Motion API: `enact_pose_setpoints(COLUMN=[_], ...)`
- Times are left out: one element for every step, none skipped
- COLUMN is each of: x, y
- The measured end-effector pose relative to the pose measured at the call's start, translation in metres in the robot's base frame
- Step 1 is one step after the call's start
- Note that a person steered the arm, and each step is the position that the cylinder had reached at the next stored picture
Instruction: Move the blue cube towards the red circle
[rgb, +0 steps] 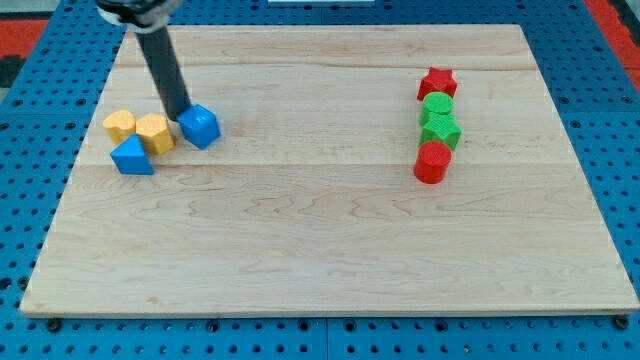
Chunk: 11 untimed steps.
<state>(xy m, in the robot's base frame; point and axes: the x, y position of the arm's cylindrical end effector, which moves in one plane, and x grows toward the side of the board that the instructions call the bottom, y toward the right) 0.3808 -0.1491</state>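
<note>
The blue cube (200, 126) sits on the wooden board at the view's upper left. My tip (181, 115) rests against the cube's upper left side, between it and a yellow block (155, 132). The rod rises from there to the view's top left. The red circle (432, 162), a short red cylinder, stands far off at the view's right, at the bottom end of a column of blocks.
A second yellow block (120, 125) and a blue triangular block (132, 157) lie left of the cube. Above the red circle stand a green block (441, 131), a green round block (437, 105) and a red star (437, 82). The board's edge (330, 312) runs along the view's bottom.
</note>
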Motion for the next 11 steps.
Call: enact_pose_setpoints(x=[0.038,0.075,0.079,0.095,0.098,0.102,0.127,0.139,0.138,0.138,0.138], y=[0.058,0.095,0.066,0.072,0.104,0.125,0.099,0.143,0.183,0.206,0.232])
